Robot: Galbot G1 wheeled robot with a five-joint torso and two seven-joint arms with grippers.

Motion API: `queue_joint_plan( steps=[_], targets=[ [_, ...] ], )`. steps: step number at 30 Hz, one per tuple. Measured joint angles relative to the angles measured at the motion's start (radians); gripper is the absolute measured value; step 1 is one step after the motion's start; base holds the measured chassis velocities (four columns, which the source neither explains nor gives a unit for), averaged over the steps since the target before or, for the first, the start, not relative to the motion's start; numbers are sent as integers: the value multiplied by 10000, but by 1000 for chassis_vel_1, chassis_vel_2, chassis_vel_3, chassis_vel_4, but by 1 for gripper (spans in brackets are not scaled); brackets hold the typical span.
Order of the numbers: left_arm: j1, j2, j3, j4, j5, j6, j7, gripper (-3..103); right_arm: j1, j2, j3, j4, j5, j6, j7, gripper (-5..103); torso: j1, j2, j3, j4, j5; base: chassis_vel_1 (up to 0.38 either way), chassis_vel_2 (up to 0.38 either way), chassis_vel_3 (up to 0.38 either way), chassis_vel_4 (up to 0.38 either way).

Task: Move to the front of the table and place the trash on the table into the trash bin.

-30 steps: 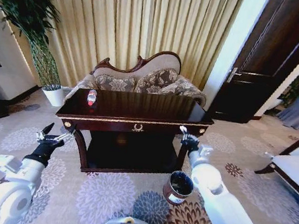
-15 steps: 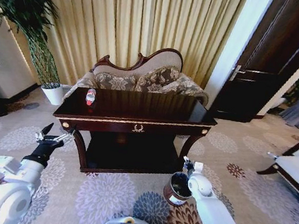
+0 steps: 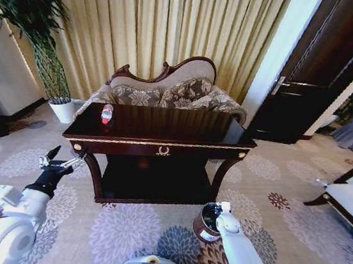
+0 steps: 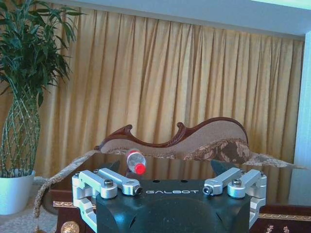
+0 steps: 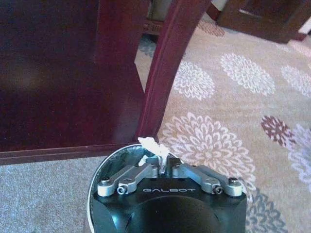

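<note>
The dark glossy table with gold trim stands straight ahead. On its far left corner lies the trash, a clear bottle with a red cap; the left wrist view sees the bottle cap-first. My left gripper hovers open, low at the table's left front corner. The brown trash bin sits on the carpet by the table's right front leg. My right gripper hangs over it, shut on a crumpled white scrap that pokes past the fingertips above the bin's rim.
A patterned sofa stands behind the table before gold curtains. A white plant pot sits at the left, a dark door at the right. The table leg and low shelf are close to the bin.
My right arm has come down from the table's front right edge to just over the bin. The left arm has shifted slightly. The camera shifted a little.
</note>
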Motion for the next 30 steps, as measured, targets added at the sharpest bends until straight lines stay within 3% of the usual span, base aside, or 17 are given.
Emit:
queue_joint_plan(
  steps=[1, 3, 5, 8, 9, 11, 13, 14, 16, 17, 24, 30],
  targets=[
    [-9, -7, 17, 12, 7, 0, 0, 100, -51, 9, -21, 139, -111, 16, -49, 17, 0, 0, 0, 0, 1, 0, 0, 0, 0],
    [-12, -9, 27, 12, 11, 0, 0, 100, -59, 8, -23, 165, -122, 18, -54, 17, 1, -1, 0, -1, 0, 0, 0, 0, 0],
    [-27, -27, 93, 9, 23, 0, -1, 100, -145, -33, -48, 380, -208, 29, -60, 33, -1, 0, -1, 0, -1, 0, 0, 0, 0],
    [-28, -28, 92, 6, 23, 0, 0, 100, -172, -54, -45, 435, -210, 42, -61, 38, 0, 0, 0, 0, 0, 0, 0, 0, 0],
    [-25, -28, 68, 5, 17, 0, 2, 100, -229, -75, -22, 562, -206, 136, -50, 50, 0, 0, -1, 0, 0, 0, 0, 0, 0],
    [-22, -27, 32, 5, 3, 0, 4, 100, -303, -85, 25, 780, -140, 385, -46, 50, 0, 0, 0, -1, 2, 0, 0, 0, 0],
    [-19, -17, -19, 5, -36, 0, 12, 100, -535, -152, 98, 1888, 443, 1250, -44, 66, 0, 0, 0, -1, 3, 0, 0, 0, 0],
    [-19, -17, -19, 5, -36, 0, 12, 100, -535, -152, 98, 1888, 443, 1250, -44, 66, 0, 0, 0, -1, 3, 0, 0, 0, 0],
    [-33, -12, -16, 7, -47, -2, 16, 100, -823, -374, 93, 3797, 984, 1945, 29, 77, 0, 0, -1, 3, -3, 0, 0, 0, 0],
    [-33, -12, -16, 7, -47, -2, 16, 100, -823, -374, 93, 3797, 984, 1945, 29, 77, 0, 0, -1, 3, -3, 0, 0, 0, 0],
    [-63, 5, 30, 53, -66, -61, 77, 100, -1539, -970, -287, 7987, 1743, 2926, 134, 99, -1, 1, -2, 3, -2, 0, 0, 0, 0],
    [-79, 46, 25, 58, -82, -72, 84, 100, -1875, -1111, -531, 9137, 1745, 2934, -84, 100, 0, 1, -1, 0, -1, 0, 0, 0, 0]
  ],
)
